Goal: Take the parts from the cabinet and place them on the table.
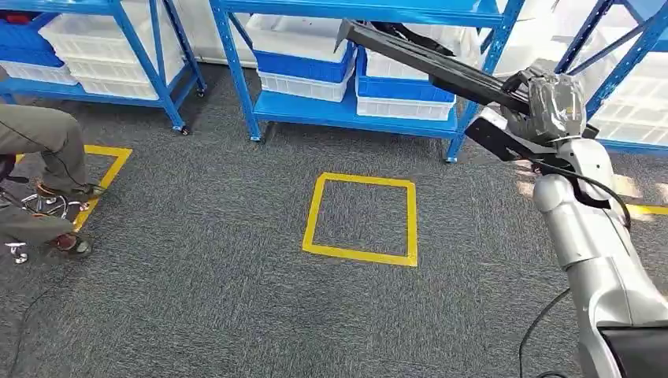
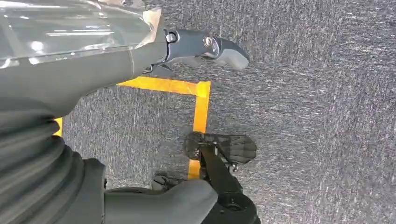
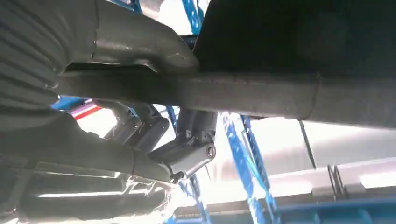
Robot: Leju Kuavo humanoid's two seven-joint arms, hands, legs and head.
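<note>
Part: long black part (image 1: pixel 425 59) held up in front of the blue cabinet (image 1: pixel 346 110), above the carpet.
Right robot hand (image 1: pixel 543 98): fingers closed around the part's end.
Left robot hand (image 2: pixel 140 51): holds nothing, fingers apart, over yellow floor tape (image 2: pixel 201 102).

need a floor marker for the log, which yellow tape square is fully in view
The yellow square mid-carpet, before the blue shelves. The other outline, by the seated person, is partly hidden.

The long dark part (image 1: pixel 425 59) hides the right hand's (image 1: pixel 543 98) fingers, apparently wrapped around it.
</note>
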